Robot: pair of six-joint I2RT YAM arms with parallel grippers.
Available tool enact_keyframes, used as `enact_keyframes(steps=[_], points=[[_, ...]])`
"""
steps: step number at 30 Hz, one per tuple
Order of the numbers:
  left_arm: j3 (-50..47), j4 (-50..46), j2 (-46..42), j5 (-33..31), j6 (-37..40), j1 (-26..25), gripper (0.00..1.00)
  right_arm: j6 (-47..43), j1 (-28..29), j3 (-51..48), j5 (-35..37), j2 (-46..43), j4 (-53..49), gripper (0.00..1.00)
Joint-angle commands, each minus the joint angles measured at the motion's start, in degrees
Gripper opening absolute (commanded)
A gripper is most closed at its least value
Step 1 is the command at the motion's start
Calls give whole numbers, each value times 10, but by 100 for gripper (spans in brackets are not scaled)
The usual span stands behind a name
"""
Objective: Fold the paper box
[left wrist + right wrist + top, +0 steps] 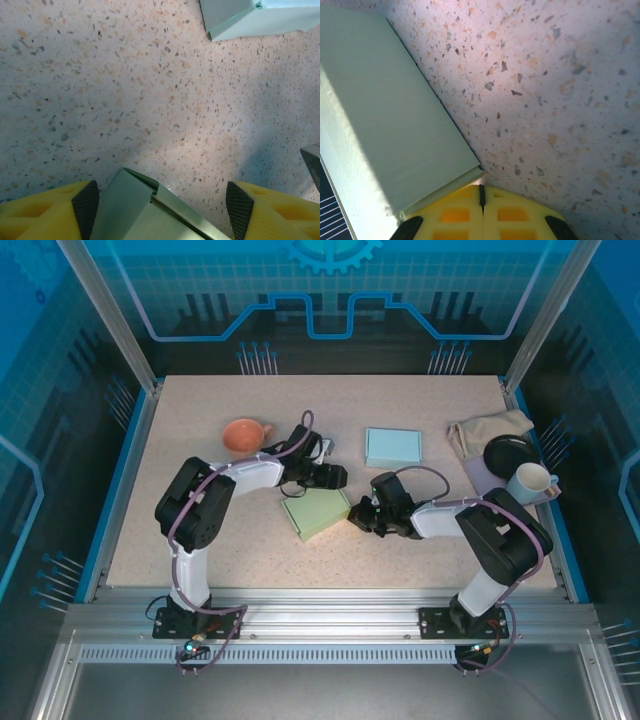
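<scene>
I see the paper box [316, 512] lying flat on the desk [158, 488], just toward 7 o'clock from the desk's middle. It is a pale green rectangle, turned askew, with its long edges running from about 8 o'clock to 2 o'clock. Close up, one corner shows a folded flap and seam, and the top face is smooth.
</scene>
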Motion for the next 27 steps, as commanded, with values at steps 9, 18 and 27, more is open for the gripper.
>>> enact_keyframes(steps=[9,18,27], points=[[11,-79,-37,8,-56,-56,74,-2,-25,-17,97,24,25,0],[-12,-110,-114,-105,-80,47,83,-47,-25,-17,126,-65,-58,0],[-157,-53,-210,-107,-92,66,85,-11,32,-52,135,-184,-175,0]])
